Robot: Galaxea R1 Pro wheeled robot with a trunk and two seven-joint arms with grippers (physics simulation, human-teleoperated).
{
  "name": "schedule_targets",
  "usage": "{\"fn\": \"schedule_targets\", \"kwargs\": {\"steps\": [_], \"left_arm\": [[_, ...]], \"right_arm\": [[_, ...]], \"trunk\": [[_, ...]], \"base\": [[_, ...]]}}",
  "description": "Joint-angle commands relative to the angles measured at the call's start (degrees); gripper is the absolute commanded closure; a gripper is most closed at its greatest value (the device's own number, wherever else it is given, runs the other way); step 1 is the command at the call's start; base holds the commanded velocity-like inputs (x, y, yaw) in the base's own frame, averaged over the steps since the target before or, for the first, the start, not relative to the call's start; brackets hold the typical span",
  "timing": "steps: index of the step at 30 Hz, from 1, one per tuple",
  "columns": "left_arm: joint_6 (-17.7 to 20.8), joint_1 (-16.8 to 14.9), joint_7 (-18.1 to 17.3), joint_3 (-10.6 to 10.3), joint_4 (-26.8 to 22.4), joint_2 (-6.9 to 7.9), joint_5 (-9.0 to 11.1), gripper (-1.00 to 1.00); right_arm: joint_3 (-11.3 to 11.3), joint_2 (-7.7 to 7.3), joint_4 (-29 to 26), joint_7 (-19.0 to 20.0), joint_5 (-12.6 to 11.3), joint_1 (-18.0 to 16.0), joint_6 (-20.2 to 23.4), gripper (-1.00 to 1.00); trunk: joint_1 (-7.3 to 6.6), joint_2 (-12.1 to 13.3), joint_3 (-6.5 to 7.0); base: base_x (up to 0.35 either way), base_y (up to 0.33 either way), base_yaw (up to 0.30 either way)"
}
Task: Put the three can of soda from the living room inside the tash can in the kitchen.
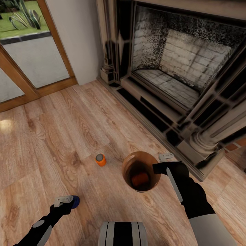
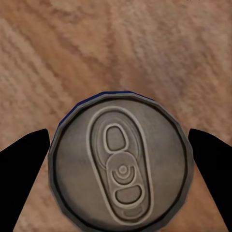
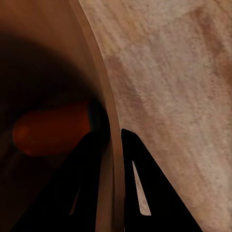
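My left gripper (image 1: 69, 201) is low over the wood floor, and a dark blue can of soda (image 1: 75, 201) sits between its fingers. In the left wrist view the can's silvery top (image 2: 122, 162) spans the gap, with both black fingertips (image 2: 29, 159) touching its sides. An orange can of soda (image 1: 100, 159) stands upright on the floor, apart from both grippers. The tash can (image 1: 130, 162), brown inside, has my right gripper (image 1: 160, 164) shut on its rim (image 3: 112, 121), one finger inside and one outside. Another orange can (image 1: 139, 179) lies in its bottom (image 3: 50, 130).
A stone and brick fireplace (image 1: 184, 65) with a raised hearth edge (image 1: 150, 116) runs along the right. Wood-framed glass doors (image 1: 30, 58) stand at the back left. Open wood floor (image 1: 51, 136) stretches between them.
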Motion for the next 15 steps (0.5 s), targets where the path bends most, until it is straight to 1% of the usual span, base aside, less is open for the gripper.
{"fn": "schedule_targets", "kwargs": {"steps": [1,14,15], "left_arm": [[-0.02,-0.02,0.0,-0.03,0.04,-0.02,-0.11,1.0],[-0.02,-0.02,0.0,-0.05,0.01,-0.02,-0.11,1.0],[-0.02,-0.02,-0.02,-0.05,0.02,-0.02,-0.11,1.0]], "right_arm": [[-0.02,0.02,0.82,0.23,-1.07,0.02,0.0,1.0],[-0.04,0.02,0.82,0.23,-1.07,0.01,0.0,1.0],[-0.03,0.02,0.82,0.23,-1.07,0.02,0.0,1.0]], "trunk": [[0.5,0.0,-0.01],[0.5,0.0,-0.01],[0.47,0.02,0.21]], "base": [[0.0,0.0,0.0],[0.0,0.0,0.0],[0.0,0.0,0.0]]}}
